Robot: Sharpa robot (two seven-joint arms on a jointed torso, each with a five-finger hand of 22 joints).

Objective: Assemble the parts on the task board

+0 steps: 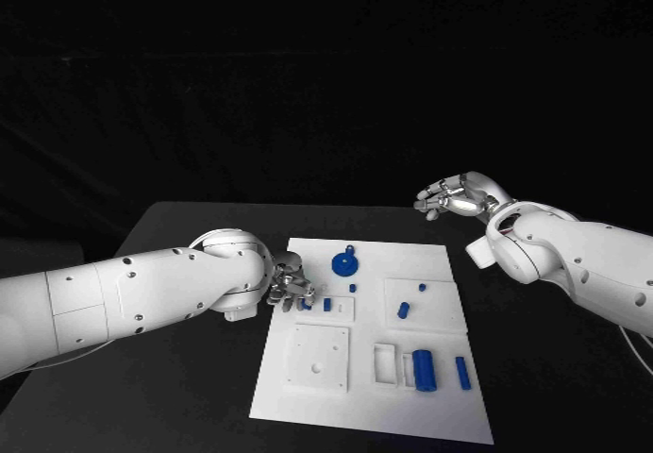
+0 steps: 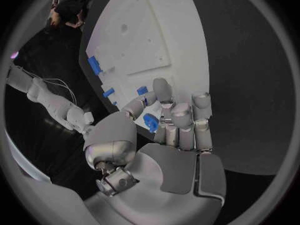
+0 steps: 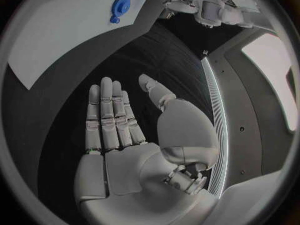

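Note:
The white task board [image 1: 367,415] lies mid-table with several blue parts on it. A round blue part [image 1: 347,261] sits near its far edge and also shows in the right wrist view [image 3: 120,6]. A blue cylinder [image 1: 424,368] and a blue bar [image 1: 462,373] lie at the near right. My left hand [image 1: 289,286] hangs over the board's left edge, fingers curled. Its fingertips are right at a small blue part [image 1: 307,304] [image 2: 142,90]; contact is unclear. My right hand [image 1: 456,198] hovers past the board's far right corner with its palm [image 3: 119,135] flat and empty.
Raised white plates [image 1: 317,359] and a slotted block [image 1: 385,363] stand on the board's near half. Small blue parts [image 1: 404,309] sit on the square plate at the right. Black table [image 1: 204,377] surrounds the board. Another blue part [image 2: 150,122] shows between my left thumb and fingers.

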